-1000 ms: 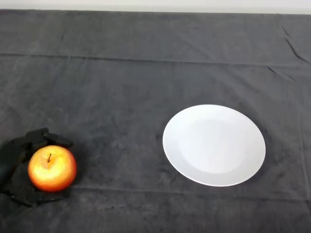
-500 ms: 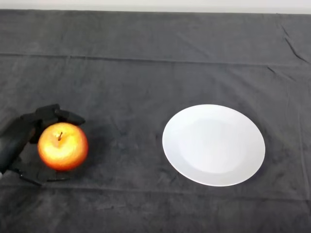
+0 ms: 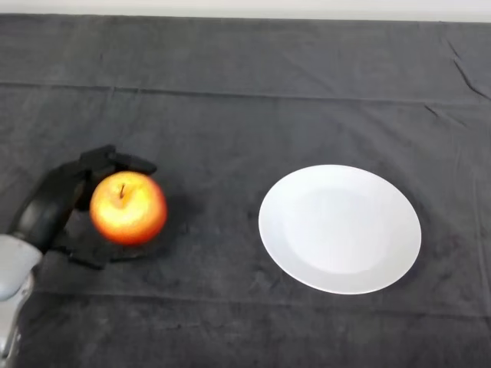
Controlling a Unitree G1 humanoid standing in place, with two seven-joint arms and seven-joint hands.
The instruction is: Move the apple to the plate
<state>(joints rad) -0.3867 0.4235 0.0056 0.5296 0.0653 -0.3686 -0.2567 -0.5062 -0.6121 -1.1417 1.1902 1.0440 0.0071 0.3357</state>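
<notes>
A red and yellow apple (image 3: pixel 128 208) with its stem up sits in my black left hand (image 3: pixel 55 205) at the left of the table. The fingers curl over its far side and the thumb wraps under its near side, so the hand is shut on it. A round white plate (image 3: pixel 340 228) lies flat on the dark cloth to the right, well apart from the apple, with nothing on it. My silver-grey forearm (image 3: pixel 11 280) enters from the lower left corner.
A dark grey cloth (image 3: pixel 230 123) with a few creases covers the whole table. A pale strip of wall (image 3: pixel 245 6) runs along the far edge.
My hand has carried the apple up and to the right, toward the plate. More of the forearm has come into view. The plate has stayed put.
</notes>
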